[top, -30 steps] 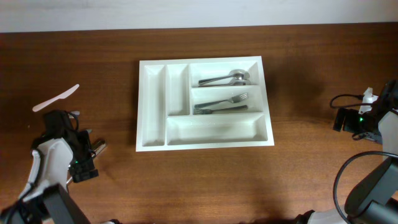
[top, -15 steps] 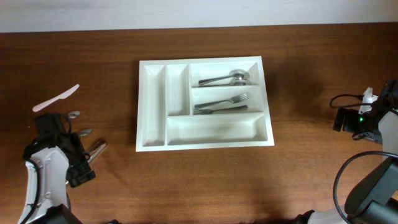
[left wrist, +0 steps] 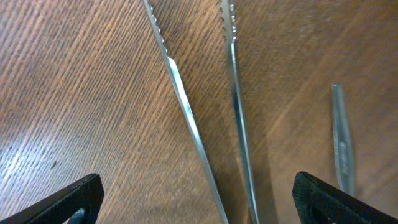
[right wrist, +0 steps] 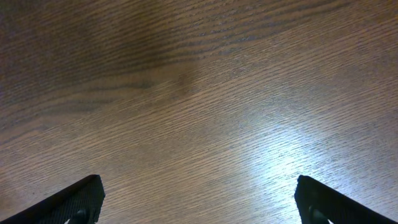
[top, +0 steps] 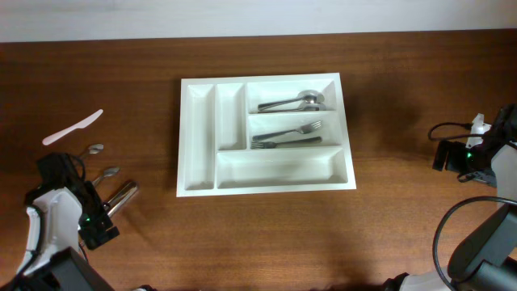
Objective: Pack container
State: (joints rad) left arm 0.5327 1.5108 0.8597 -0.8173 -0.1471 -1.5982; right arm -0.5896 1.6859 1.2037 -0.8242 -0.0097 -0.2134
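Left wrist view: the left gripper (left wrist: 200, 202) is released, its fingertips (left wrist: 68, 199) wide apart at the lower corners and touching nothing. Two knives (left wrist: 185, 121) lie on the table (left wrist: 74, 93) between the fingers. They run straight ahead from the gripper, close together, with their serrated ends farthest from it. A flat metal strip (left wrist: 341, 143) lies ahead of the right-hand fingertip, apart from the knives.

Right wrist view: the right gripper (right wrist: 199, 199) is also released, its fingers spread equally wide. Only bare wood is in view between and ahead of them.

Overhead view: the tray (top: 275, 167) sits on the table between the two grippers, well apart from both. It is to the right of the left gripper and farther out, and to the left of the right gripper. In its long compartments, packed spoons (top: 291, 103) fill the farthest one and forks (top: 287, 135) the middle one. The knives lie just right of the left gripper. Two loose spoons (top: 95, 149) are near it on the far side, and a white knife (top: 73, 128) lies beyond them.
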